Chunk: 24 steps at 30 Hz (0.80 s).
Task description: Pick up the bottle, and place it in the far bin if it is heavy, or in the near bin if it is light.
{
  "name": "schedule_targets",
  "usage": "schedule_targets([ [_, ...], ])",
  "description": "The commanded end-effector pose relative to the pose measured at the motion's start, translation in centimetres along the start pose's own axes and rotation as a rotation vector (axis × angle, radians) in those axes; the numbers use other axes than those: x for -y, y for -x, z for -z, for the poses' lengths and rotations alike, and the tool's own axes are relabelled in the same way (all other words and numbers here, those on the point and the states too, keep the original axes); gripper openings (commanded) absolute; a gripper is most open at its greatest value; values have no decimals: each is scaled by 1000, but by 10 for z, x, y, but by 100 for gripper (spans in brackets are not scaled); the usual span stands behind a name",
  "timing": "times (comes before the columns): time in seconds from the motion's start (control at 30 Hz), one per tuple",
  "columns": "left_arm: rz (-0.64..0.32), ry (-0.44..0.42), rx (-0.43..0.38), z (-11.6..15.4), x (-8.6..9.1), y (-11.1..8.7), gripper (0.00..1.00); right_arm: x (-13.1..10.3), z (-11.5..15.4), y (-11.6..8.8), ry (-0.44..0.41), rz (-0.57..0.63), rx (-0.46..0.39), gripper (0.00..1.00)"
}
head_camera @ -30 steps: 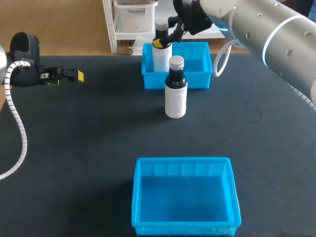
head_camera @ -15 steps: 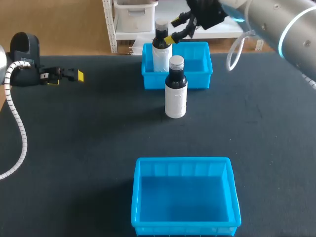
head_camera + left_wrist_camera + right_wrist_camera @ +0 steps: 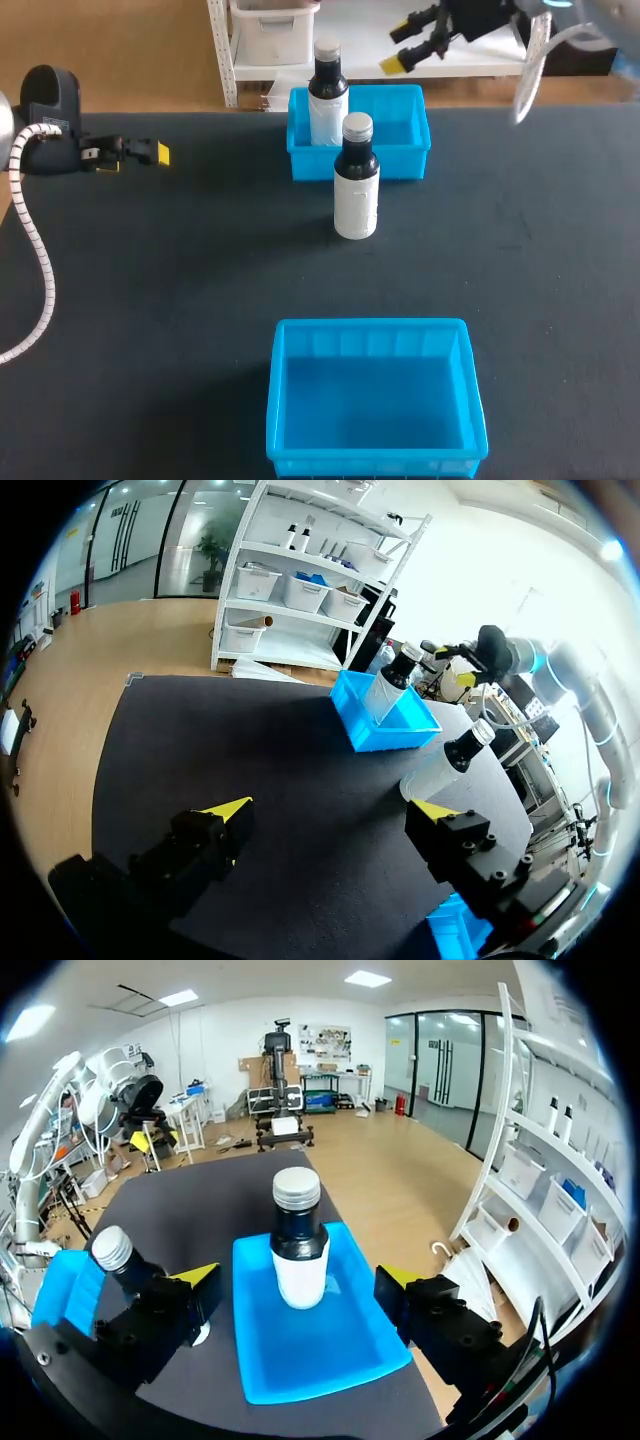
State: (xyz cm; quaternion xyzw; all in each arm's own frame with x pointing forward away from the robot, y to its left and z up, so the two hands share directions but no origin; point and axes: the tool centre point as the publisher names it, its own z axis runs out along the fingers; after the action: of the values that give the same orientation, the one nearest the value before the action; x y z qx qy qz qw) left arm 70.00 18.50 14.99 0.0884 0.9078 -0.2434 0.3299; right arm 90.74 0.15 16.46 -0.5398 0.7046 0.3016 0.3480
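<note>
While the right gripper (image 3: 400, 43) hangs high past the far edge of the table (image 3: 180, 300), its fingers are spread wide and hold nothing. The left gripper (image 3: 138, 153) sits low at the far left, likewise wide apart and empty.

The loose bottle (image 3: 356, 185) stands upright on the dark tabletop, just in front of the near wall of the far bin (image 3: 400, 165) and apart from both grippers. It has a silver cap, a dark neck and a white label. Any print on the label is too small to read. A second bottle (image 3: 327, 100) of the same kind stands upright inside the far bin, at its left end.

In the right wrist view, that second bottle (image 3: 298, 1250) stands ahead of the spread fingers, well clear of them. The loose bottle (image 3: 125, 1260) shows past one finger.

The near bin (image 3: 370, 325) sits at the near edge of the table, in line with the far bin. A broad stretch of bare tabletop lies between it and the loose bottle. More bare tabletop lies to the left and right of both bins.

In the left wrist view, the left gripper (image 3: 330, 810) faces across the table towards the far bin (image 3: 385, 730) and the loose bottle (image 3: 445, 765).
</note>
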Motion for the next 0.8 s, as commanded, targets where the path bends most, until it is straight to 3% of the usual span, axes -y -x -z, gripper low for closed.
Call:
schedule_targets([
  [0.03, 0, 0, 0, 0, 0, 0, 100, -52, 33, -11, -162, 5, 25, 100],
  [0.47, 0, 0, 0, 0, 0, 0, 100, -112, 61, -15, -237, 18, 38, 100],
  [0.8, 0, 0, 0, 0, 0, 0, 100, -157, 51, -19, -258, 20, 31, 100],
])
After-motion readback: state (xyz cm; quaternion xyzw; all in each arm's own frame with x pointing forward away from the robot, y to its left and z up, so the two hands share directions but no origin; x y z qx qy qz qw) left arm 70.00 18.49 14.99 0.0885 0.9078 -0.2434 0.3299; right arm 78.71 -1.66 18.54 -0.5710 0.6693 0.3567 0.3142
